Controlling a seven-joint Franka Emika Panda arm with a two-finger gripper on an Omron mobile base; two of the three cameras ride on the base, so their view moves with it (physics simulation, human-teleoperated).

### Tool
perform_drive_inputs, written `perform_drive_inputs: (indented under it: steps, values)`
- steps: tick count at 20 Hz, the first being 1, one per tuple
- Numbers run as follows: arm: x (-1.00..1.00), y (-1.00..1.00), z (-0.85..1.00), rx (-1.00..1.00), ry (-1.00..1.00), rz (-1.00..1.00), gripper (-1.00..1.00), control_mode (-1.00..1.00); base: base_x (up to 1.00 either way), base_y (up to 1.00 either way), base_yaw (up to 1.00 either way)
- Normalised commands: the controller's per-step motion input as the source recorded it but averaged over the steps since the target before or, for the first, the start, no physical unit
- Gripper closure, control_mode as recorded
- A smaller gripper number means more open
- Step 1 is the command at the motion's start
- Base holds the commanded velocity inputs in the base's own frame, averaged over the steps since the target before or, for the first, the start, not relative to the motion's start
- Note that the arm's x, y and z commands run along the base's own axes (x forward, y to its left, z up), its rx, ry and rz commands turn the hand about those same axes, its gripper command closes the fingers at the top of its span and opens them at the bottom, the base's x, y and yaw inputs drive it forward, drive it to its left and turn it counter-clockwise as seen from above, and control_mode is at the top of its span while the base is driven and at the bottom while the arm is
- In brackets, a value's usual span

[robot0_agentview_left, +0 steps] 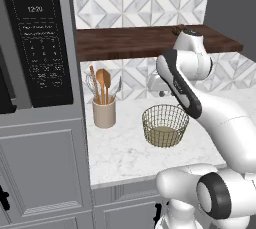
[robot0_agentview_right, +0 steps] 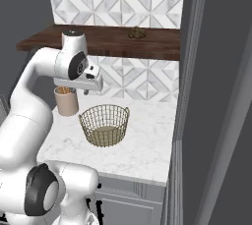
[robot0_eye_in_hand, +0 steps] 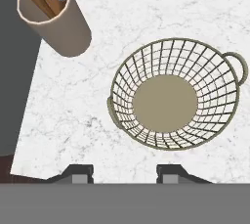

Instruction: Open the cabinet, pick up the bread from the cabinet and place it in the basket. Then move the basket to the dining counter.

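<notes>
The brass-gold wire basket [robot0_agentview_left: 165, 125] [robot0_agentview_right: 104, 124] [robot0_eye_in_hand: 176, 93] stands empty on the marble worktop, its pale disc base bare. A small lumpy brown bread bun [robot0_agentview_right: 136, 33] lies on the dark wooden shelf above, at the back; from the left it peeks out behind the arm's top joint [robot0_agentview_left: 180, 27]. My gripper [robot0_eye_in_hand: 125, 173] [robot0_agentview_right: 89, 89] hangs above the worktop, just left of and higher than the basket, pointing down. It is open, with nothing between its fingertips [robot0_eye_in_hand: 78, 171]. The dining counter is out of view.
A beige crock [robot0_agentview_left: 104, 112] [robot0_eye_in_hand: 61, 25] with wooden utensils stands left of the basket. The wooden shelf [robot0_agentview_left: 125, 40] overhangs the worktop. A black microwave [robot0_agentview_left: 37, 43] sits in the grey cabinetry on the left. A tall dark grey panel [robot0_agentview_right: 216, 96] bounds the right side.
</notes>
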Motion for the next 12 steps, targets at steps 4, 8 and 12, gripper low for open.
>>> perform_drive_inputs:
  steps: [4, 8, 12]
  values:
    - [-0.04, 0.0, 0.0, -0.02, -0.02, -0.01, -1.0, -1.0, 0.0, 0.0, 0.0]
    - [-0.26, 0.0, 0.08, -0.11, -0.07, -0.13, -1.0, -1.0, 0.0, 0.0, 0.0]
    - [-0.11, -0.14, 0.47, -0.14, -0.23, -0.22, -1.0, -1.0, 0.0, 0.0, 0.0]
